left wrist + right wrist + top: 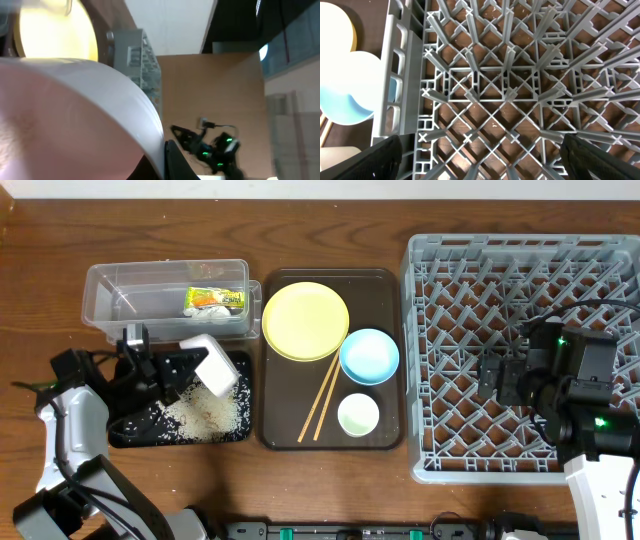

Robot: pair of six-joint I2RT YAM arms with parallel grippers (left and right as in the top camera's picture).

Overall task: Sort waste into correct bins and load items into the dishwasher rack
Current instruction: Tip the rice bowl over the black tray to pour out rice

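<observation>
Dark brown rectangular serving tray (pixel 283 395): flat on the table, right of the left claw (pixel 192 362), left of the right claw (pixel 487 375), about midway between them. Brown wood-grain tabletop (pixel 330 490): beneath both claws. Pale strip (pixel 300 188): beyond both, along the far edge.

A staged robotics lab is suggested. A dishwasher rack (pixel 500 245) is set on a wooden table (pixel 330 485), a dish-laden serving tray (pixel 282 402) to its left, bare partition board (pixel 210 90) beyond.

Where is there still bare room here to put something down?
Bare wood lies left of the clear tub and between the brown tray and the near edge of the table. The rack holds no dishes. Crowded: the brown tray, with plate, blue bowl, cup and chopsticks; the black tray, with rice.
</observation>
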